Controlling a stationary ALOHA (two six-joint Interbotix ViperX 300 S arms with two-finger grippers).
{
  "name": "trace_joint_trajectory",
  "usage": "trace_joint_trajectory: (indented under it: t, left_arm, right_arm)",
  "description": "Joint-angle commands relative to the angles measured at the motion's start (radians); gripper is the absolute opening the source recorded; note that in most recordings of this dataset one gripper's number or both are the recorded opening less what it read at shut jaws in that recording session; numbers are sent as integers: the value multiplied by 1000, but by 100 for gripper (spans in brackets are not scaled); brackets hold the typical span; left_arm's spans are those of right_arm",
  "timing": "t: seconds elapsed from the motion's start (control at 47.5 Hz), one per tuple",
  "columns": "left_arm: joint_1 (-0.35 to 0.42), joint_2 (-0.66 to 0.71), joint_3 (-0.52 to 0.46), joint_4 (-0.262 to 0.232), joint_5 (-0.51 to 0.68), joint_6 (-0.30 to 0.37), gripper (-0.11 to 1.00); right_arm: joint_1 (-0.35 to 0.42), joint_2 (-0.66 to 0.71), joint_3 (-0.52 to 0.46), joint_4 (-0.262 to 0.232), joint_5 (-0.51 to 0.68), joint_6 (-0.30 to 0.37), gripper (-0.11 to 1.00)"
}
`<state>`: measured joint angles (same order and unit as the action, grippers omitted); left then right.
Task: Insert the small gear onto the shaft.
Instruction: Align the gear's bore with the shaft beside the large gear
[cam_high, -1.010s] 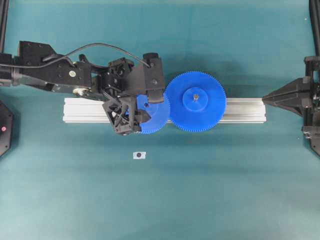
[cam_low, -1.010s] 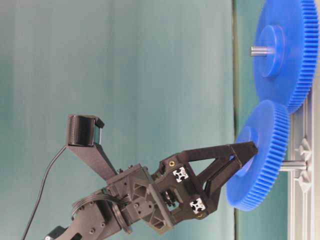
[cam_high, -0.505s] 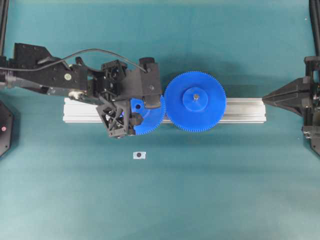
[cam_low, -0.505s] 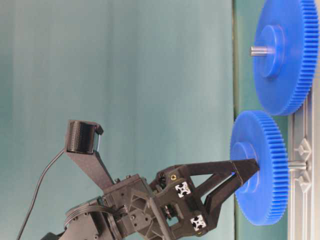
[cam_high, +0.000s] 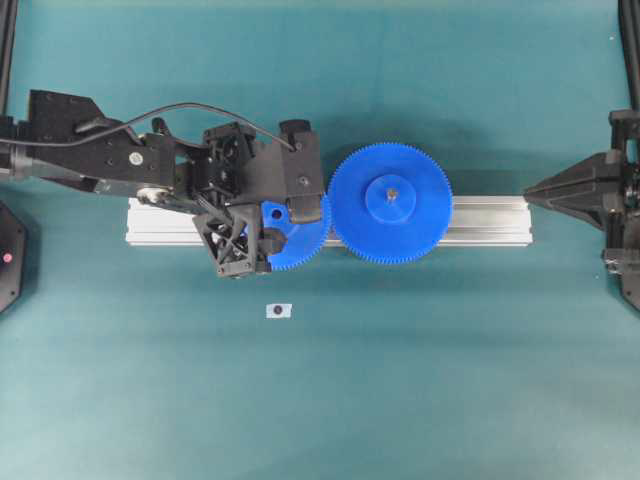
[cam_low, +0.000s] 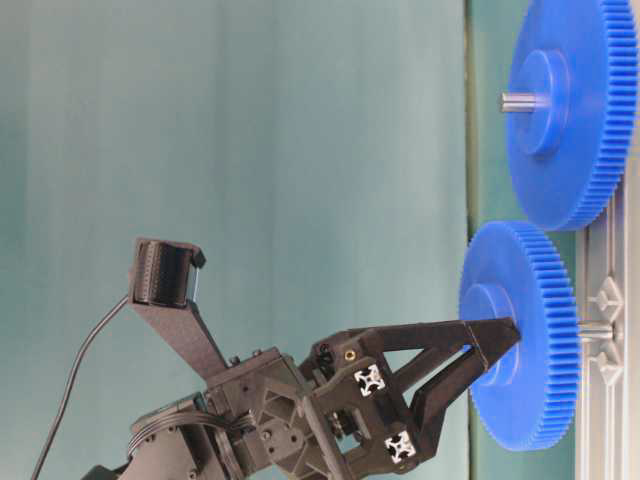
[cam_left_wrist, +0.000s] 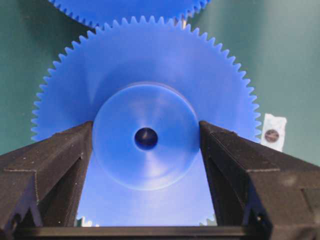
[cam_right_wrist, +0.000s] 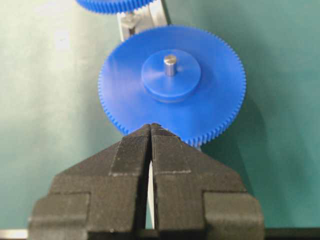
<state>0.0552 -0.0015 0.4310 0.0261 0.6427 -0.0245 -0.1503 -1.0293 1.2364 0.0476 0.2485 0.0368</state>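
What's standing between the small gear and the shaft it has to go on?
Nothing visible. The left gripper holds the small gear by its hub over the rail, and the shaft shows only behind it, at the hub line. The larger gear sits alongside.

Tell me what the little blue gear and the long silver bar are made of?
The small gear looks like plastic: solid blue, smooth and softly shiny, with crisp moulded teeth. The bar looks like metal, probably aluminium: pale silver, brushed, with straight grooves along it.

Blue small gear (cam_left_wrist: 145, 135) and larger gear (cam_high: 391, 204), silvery ribbed rail (cam_high: 490, 221), teal table (cam_high: 400, 380), black fingers (cam_left_wrist: 50, 165).
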Motion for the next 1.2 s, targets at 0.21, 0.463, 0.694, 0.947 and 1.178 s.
trace_joint_trajectory:
  t: [0.21,0.463,0.694,0.947,1.178]
  left_arm:
    - [-8,-9,-29,-5,-51,3,72]
    - [-8,-14,-44,-5,-52,3,76]
    - [0,-14,-71,-5,-48,5,74]
    - [15,-9,-77,-3,-29,6,75]
    - [34,0,-60,-3,-26,9,76]
  right_arm:
    - [-3,6,-9,2,-9,8,3]
    - [-3,6,-11,2,-9,8,3]
    - [-3,6,-9,2,-9,8,3]
    - [-5,5,-9,2,-9,8,3]
    - [-6,-6,-8,2,-9,8,3]
